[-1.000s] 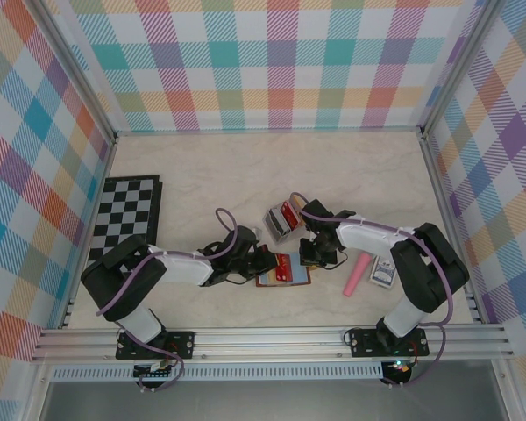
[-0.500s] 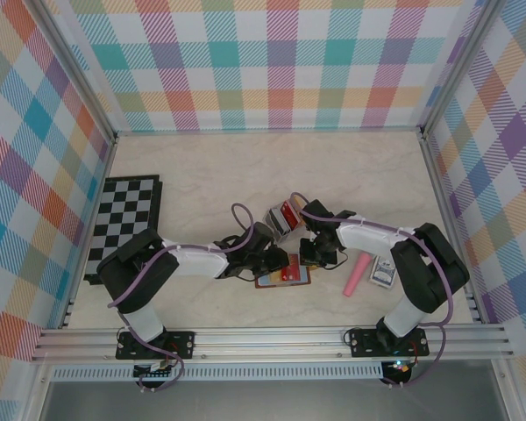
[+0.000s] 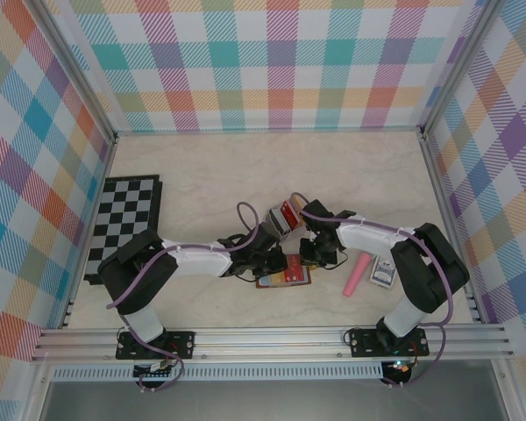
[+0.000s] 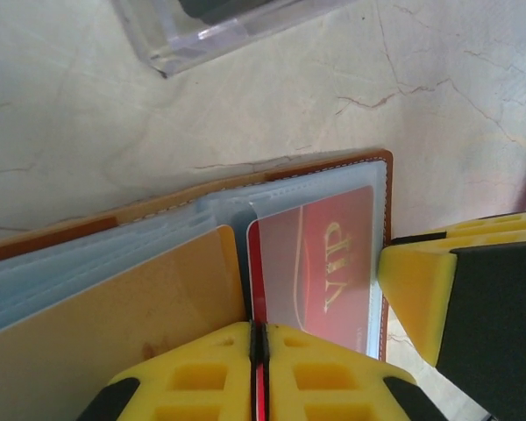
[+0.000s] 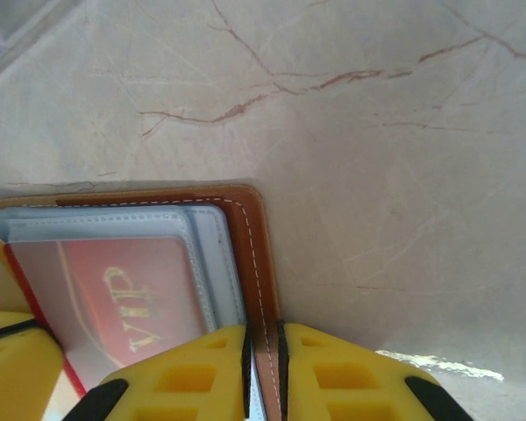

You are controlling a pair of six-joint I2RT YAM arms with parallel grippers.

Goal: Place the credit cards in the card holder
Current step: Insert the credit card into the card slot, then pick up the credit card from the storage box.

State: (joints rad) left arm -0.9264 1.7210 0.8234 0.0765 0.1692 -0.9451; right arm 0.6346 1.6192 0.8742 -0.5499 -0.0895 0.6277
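**Both claws clamped at the open card holder**

- The card holder (image 3: 283, 271) lies open on the pale marbled surface (image 3: 245, 175), near the front and about midway between your two arms. The brown stitched leather border frames its clear sleeves.
- Your left claw (image 4: 257, 338) is closed. In the left wrist view its yellow fingers (image 4: 202, 377) press together on the near edge of the red VIP card (image 4: 320, 272).
- The red VIP card sits partly inside a clear sleeve on the right-hand page, gold lettering facing up. Its far corner lies close to the leather border.
- A yellow-orange card (image 4: 114, 324) lies just beside it on the left-hand page. You cannot tell whether it is tucked into a sleeve.
- Your right claw (image 5: 263, 342) is closed too, pinching the holder's brown leather edge between its fingers (image 5: 342, 373). The rounded corner of the cover shows just above them.
- The two claws are close together. A finger of each one appears at the edge of the other's wrist view.
- The clear plastic rack (image 3: 283, 217) stands just behind the holder, with a red card upright in it.
- A pink stick (image 3: 358, 274) and a small pale box (image 3: 382, 274) lie to the right of the holder.
- A chessboard (image 3: 123, 224) lies well apart at the left.
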